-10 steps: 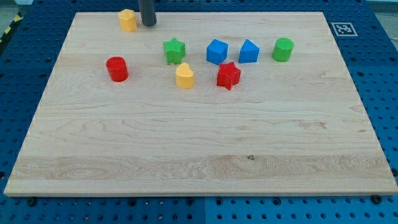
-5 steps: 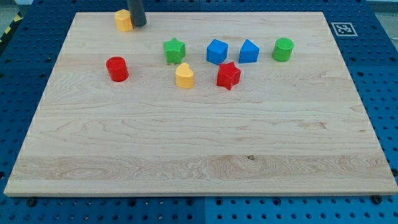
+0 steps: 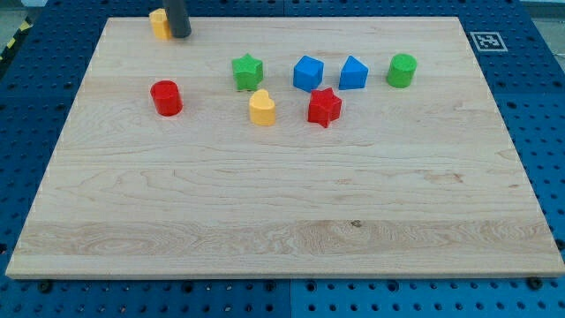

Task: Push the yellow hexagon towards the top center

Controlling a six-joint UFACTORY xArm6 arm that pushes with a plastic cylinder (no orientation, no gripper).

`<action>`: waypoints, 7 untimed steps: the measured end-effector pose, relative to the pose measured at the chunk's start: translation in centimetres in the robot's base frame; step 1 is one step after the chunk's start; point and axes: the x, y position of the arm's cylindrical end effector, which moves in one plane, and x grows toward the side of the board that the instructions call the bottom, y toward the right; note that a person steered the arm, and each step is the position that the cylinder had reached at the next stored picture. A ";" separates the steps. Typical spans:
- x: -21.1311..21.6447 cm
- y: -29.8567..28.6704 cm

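At top-left board edge, upright rod, my tip (image 3: 180,35) touching yellow hexagon (image 3: 159,23).

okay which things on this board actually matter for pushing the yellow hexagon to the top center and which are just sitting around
Part of the job:
yellow hexagon, top left
my tip, against its right side

Just lying about:
red cylinder
green star
yellow heart
red star
two blue blocks
green cylinder
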 end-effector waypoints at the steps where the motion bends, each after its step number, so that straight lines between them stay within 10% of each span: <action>1: -0.7 -1.0; 7: -1.5 -0.4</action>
